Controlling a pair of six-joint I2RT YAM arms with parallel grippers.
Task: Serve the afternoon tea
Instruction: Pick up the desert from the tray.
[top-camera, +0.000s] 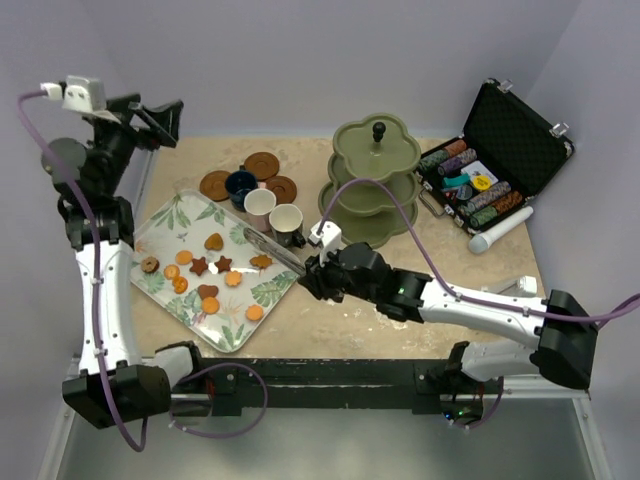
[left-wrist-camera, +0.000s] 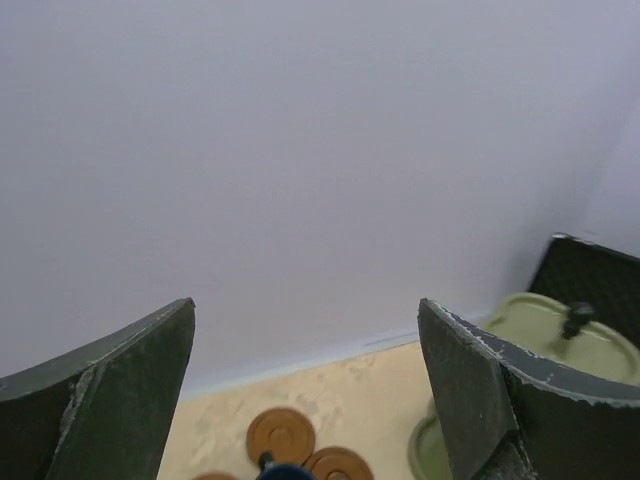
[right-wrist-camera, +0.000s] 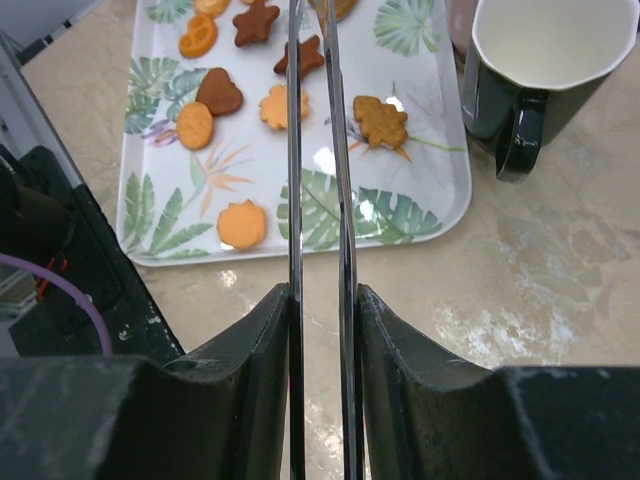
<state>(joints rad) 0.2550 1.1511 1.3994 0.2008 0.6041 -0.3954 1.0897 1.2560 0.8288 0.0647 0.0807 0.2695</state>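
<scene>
Several orange and brown biscuits (top-camera: 210, 275) lie on the leaf-patterned tray (top-camera: 190, 215). The navy cup (top-camera: 240, 185), pinkish-white cup (top-camera: 260, 208) and cream cup (top-camera: 286, 222) stand by three brown saucers (top-camera: 262, 165) behind the tray. The olive three-tier stand (top-camera: 375, 180) is bare. My right gripper (top-camera: 312, 272) is shut on metal tongs (right-wrist-camera: 342, 180), whose slightly parted blades reach over the tray above the biscuits (right-wrist-camera: 380, 120). In its wrist view the right gripper (right-wrist-camera: 322, 295) is just off the tray's near edge. My left gripper (top-camera: 150, 115) is open, empty and raised high at the far left.
An open black case of poker chips (top-camera: 490, 170) sits at the back right, with a white cylinder (top-camera: 500, 230) in front of it. The left wrist view (left-wrist-camera: 305, 310) looks at the wall, two saucers (left-wrist-camera: 281, 435) and the stand (left-wrist-camera: 545, 330).
</scene>
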